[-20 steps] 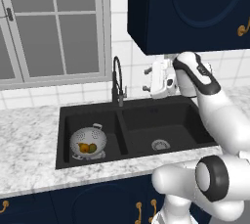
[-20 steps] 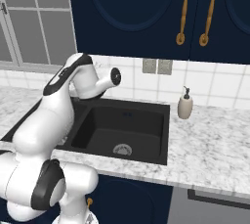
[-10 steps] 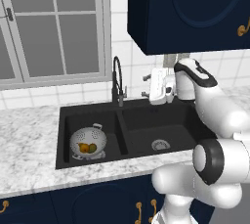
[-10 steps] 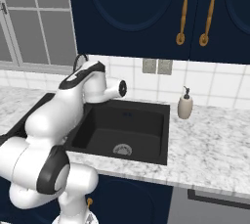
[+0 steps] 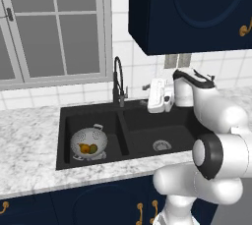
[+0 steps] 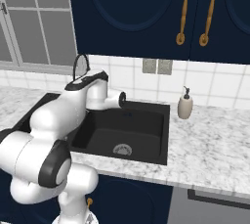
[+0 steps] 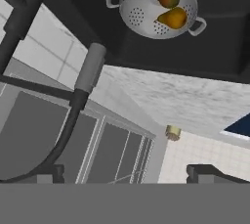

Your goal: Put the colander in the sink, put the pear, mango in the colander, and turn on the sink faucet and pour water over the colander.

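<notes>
Kitchen: sink [image 5: 147, 143], tiled wall [image 6: 219, 83], cabinets [image 6: 141, 12].

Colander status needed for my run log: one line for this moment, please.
colander: in left sink basin | fruit: inside | tool: open, beside faucet | water: none

Colander [image 7: 157, 7] sits in black sink [image 7: 97, 32], two fruits [image 7: 171, 8] inside; faucet [image 7: 88, 74] spout close by; speckled countertop [image 7: 176, 96] beside basin

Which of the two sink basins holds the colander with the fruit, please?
The basin under the window, left of the faucet, holds the colander; the other basin has just its drain.
</notes>
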### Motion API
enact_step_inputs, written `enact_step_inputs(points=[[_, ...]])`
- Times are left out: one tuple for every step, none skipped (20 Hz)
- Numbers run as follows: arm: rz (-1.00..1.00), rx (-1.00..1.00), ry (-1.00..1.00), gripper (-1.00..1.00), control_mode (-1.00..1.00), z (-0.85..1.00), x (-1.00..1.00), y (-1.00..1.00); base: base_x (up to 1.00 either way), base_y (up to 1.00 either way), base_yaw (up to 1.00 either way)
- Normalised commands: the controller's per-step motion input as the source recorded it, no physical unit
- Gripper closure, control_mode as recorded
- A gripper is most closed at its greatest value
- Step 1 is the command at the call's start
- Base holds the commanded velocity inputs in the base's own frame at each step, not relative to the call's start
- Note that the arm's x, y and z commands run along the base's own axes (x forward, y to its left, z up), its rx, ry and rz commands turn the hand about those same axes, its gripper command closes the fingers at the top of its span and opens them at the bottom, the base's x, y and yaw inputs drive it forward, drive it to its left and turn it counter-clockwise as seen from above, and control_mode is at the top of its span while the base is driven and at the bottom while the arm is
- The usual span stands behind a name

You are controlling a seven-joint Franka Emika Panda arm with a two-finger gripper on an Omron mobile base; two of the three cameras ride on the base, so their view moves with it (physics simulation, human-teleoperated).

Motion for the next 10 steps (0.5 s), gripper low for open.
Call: enact_step_inputs(points=[[-0.01, 0.07, 0.13, -1.00, -1.00, -0.13, 0.00, 0.11, 0.00, 0.00, 0.00], [-0.02, 0.10, 0.13, -1.00, -1.00, -0.05, 0.09, 0.12, 0.00, 0.00, 0.00], [-0.02, 0.12, 0.11, -1.00, -1.00, -0.01, 0.23, 0.09, 0.00, 0.00, 0.00], [-0.03, 0.13, 0.07, -1.00, -1.00, 0.00, 0.35, 0.06, 0.00, 0.00, 0.00], [-0.02, 0.14, 0.06, -1.00, -1.00, 0.00, 0.39, 0.01, 0.00, 0.00, 0.00], [-0.02, 0.15, 0.06, -1.00, -1.00, 0.00, 0.46, 0.00, 0.00, 0.00, 0.00], [-0.03, 0.14, 0.07, -1.00, -1.00, 0.00, 0.51, 0.06, 0.00, 0.00, 0.00], [-0.03, 0.12, 0.08, -1.00, -1.00, 0.00, 0.51, 0.11, 0.00, 0.00, 0.00], [-0.03, 0.10, 0.05, -1.00, -1.00, -0.09, 0.51, 0.14, 0.00, 0.00, 0.00], [-0.03, 0.07, 0.03, -1.00, -1.00, -0.16, 0.47, 0.11, 0.00, 0.00, 0.00]])
